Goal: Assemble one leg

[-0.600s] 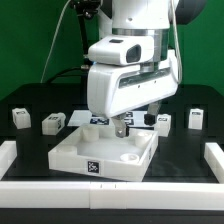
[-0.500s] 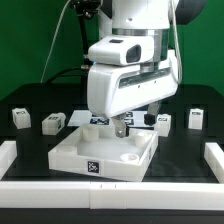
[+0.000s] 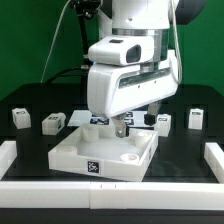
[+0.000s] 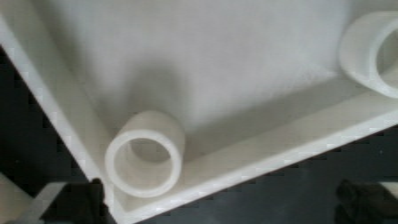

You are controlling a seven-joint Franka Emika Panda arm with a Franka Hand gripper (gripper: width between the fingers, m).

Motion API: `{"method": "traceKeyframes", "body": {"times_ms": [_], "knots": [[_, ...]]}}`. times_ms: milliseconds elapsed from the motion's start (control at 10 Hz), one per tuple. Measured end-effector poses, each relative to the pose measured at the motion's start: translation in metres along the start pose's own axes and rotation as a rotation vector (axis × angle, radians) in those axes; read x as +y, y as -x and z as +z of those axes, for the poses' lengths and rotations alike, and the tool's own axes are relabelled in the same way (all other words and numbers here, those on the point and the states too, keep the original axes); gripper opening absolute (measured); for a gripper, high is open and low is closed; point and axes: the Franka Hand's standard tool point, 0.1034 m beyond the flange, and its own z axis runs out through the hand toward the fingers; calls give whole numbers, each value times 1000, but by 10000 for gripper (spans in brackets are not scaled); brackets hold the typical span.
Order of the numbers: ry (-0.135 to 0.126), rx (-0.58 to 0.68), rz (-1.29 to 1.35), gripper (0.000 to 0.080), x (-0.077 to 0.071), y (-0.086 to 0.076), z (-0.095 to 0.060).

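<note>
The large white square tray-like part (image 3: 80, 150) lies mid-table with round corner sockets. My gripper (image 3: 122, 130) hangs over its far right area. In the wrist view my gripper (image 4: 217, 206) is open: its dark fingertips (image 4: 71, 200) stand wide apart on either side of one tray corner (image 4: 231, 110), with a round socket (image 4: 146, 158) between them and nothing held. Small white tagged legs stand on the black table: two on the exterior view's left (image 3: 19, 117) (image 3: 52, 122) and two on its right (image 3: 195, 118) (image 3: 164, 120).
The marker board (image 3: 97, 119) lies behind the tray, partly hidden by the arm. A low white wall (image 3: 110, 192) borders the table at the front and both sides. A second socket (image 4: 374, 55) shows at the wrist view's edge.
</note>
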Motion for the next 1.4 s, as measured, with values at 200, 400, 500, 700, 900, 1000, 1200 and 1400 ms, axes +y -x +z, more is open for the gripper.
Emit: {"method": "traceKeyframes", "body": {"times_ms": [200, 400, 500, 700, 900, 1000, 1200, 1400], "knots": [[0, 0, 0, 650, 0, 0, 0], [0, 0, 0, 650, 0, 0, 0], [-1, -1, -19, 650, -1, 1, 1], [-18, -12, -177, 650, -15, 20, 6], [-36, -21, -333, 650, -19, 34, 10], [-41, -24, -353, 650, -21, 37, 12], [-40, -24, -346, 650, -20, 37, 12], [-41, -23, -362, 650, -21, 38, 12]]}}
